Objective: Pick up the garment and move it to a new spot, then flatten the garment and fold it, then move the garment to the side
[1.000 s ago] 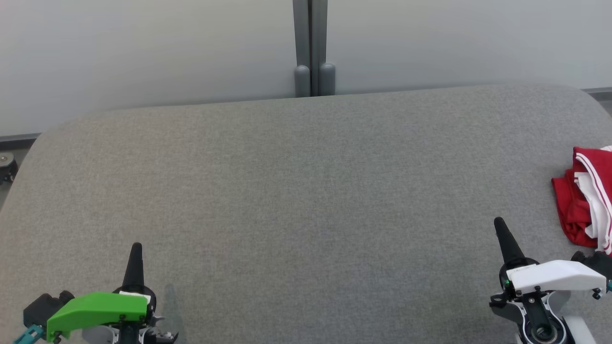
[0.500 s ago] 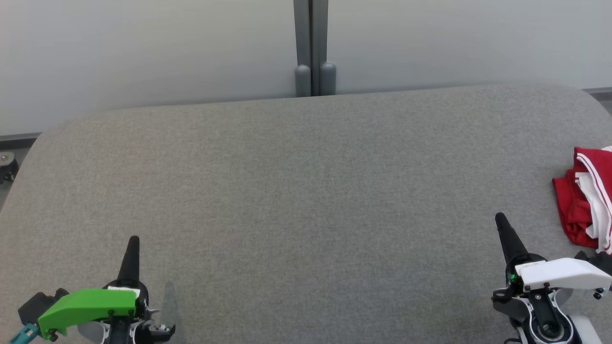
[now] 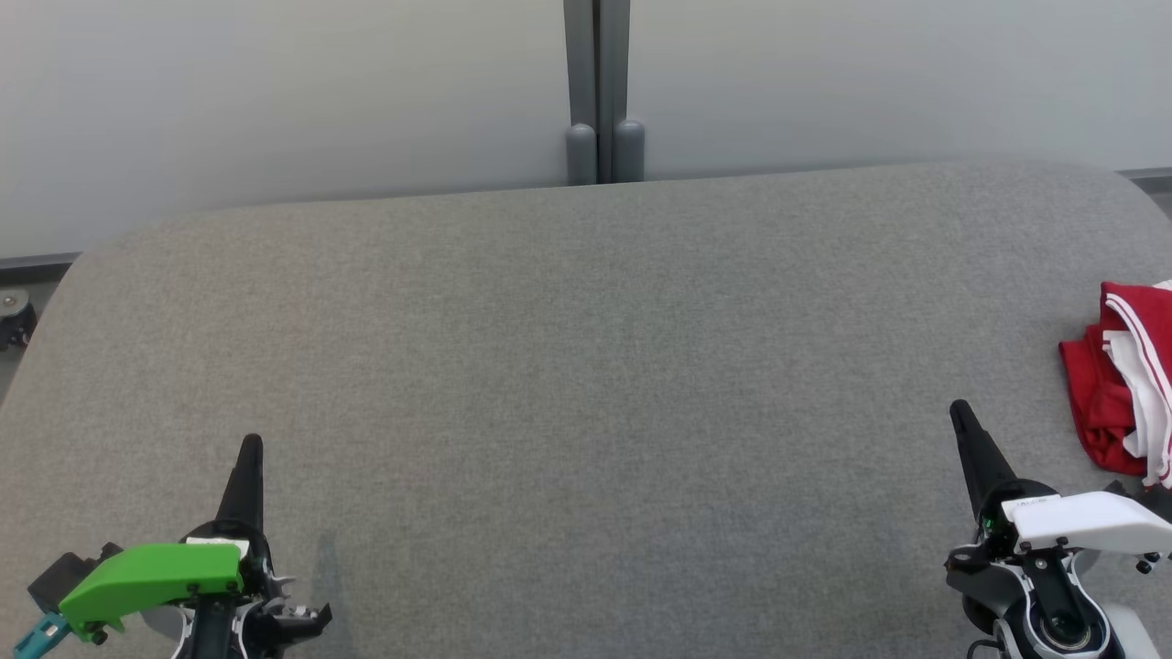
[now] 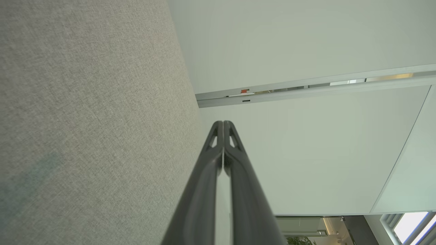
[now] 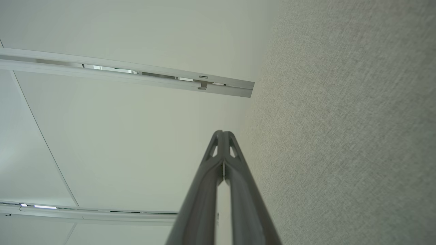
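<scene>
1. Both have crept forward, left pincer (image 3: 249, 444) and right pincer (image 3: 959, 407), each pressed together and empty.
2. Garment (image 3: 1119, 389) lies bunched right of the right pincer; reaching unopened could shove it off the bench (image 3: 586, 366).

We see soft, even, fairly bright light over the grey table (image 3: 586, 366) in the head view, where a faint shadow (image 3: 325, 567) falls just right of the left gripper (image 3: 249, 444). The 2 wrist views are sharp on the weave; panel seams (image 5: 41, 136) bow toward their edges, and a window (image 4: 410, 223) glows overexposed.
</scene>
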